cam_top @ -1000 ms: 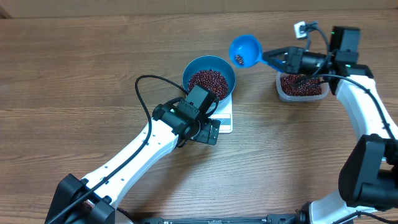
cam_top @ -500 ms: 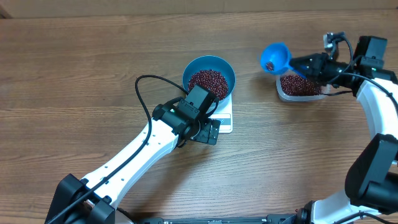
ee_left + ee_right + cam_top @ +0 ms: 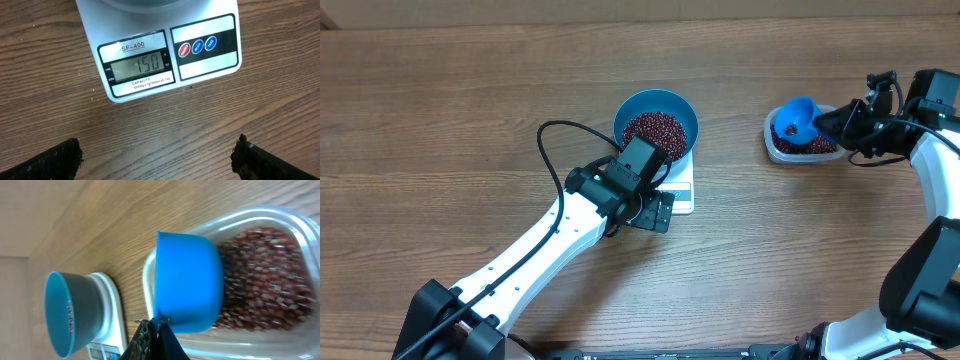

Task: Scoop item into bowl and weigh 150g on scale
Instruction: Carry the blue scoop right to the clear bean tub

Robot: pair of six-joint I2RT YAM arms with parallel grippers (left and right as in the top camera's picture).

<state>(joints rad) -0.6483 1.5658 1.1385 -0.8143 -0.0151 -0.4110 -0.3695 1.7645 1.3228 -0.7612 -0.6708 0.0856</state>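
A blue bowl (image 3: 656,128) holding dark red-brown beans (image 3: 654,132) stands on the white scale (image 3: 681,188). In the left wrist view the scale (image 3: 160,47) shows 150 on its display. My left gripper (image 3: 159,159) hangs open over bare table just in front of the scale, nothing between its fingers. My right gripper (image 3: 159,330) is shut on the handle of a small blue scoop (image 3: 187,282). The scoop (image 3: 796,118) is over the clear tub (image 3: 805,145) of beans at the right, with a few beans in its cup. The bowl (image 3: 67,312) and scale also appear in the right wrist view.
A black cable (image 3: 560,150) loops from the left arm over the table left of the bowl. The left arm (image 3: 550,245) runs diagonally from the bottom left. The clear tub (image 3: 260,280) lies near the table's right side.
My right gripper has carried the scoop to the right, away from the bowl, and lowered it over the clear tub. The left arm, bowl and scale have not moved.
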